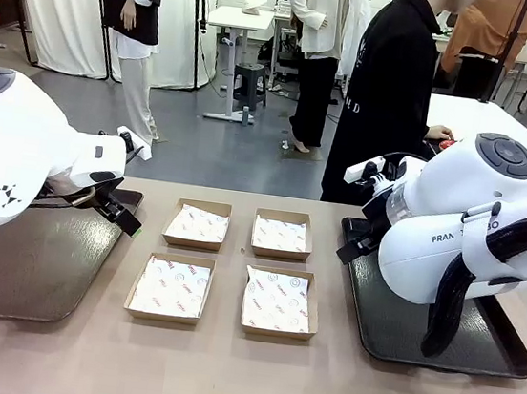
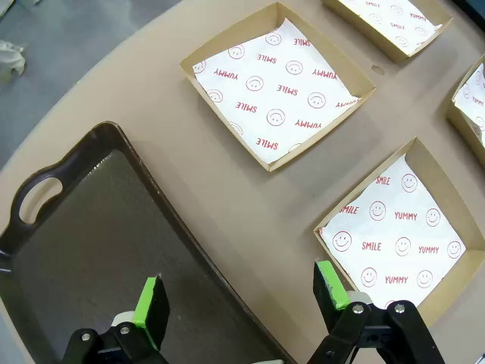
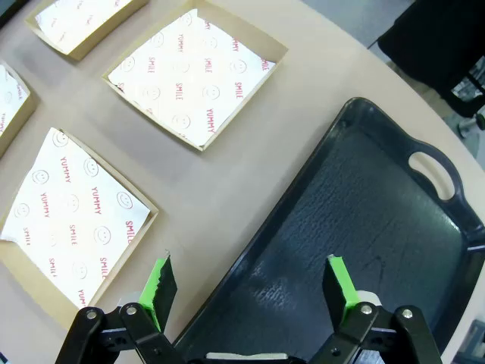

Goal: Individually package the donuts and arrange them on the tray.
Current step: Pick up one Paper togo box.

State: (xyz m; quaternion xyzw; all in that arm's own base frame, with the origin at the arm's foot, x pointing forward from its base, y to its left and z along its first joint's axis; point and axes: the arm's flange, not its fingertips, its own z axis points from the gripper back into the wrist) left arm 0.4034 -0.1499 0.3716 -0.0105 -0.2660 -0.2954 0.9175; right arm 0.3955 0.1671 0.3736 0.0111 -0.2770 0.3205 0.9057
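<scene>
Left jaws near liners (image 2: 279, 83) printed "SMILE", "YUMMY".

Two dark plastic trays lie flat on the table (image 1: 222, 375), well apart. The left tray (image 1: 34, 265) is dark brown with a raised rim, rounded corners and a cut-out handle at one end. The right tray (image 1: 391, 333) is black and the same shape, with a textured floor and a cut-out handle.

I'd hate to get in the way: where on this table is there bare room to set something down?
The widest bare patch is the table strip on the robot's side, before the boxes and trays. The left tray and right tray are bare, but open jaws hang over each one's inner edge. The middle is crowded: four boxes, narrow lanes.
</scene>
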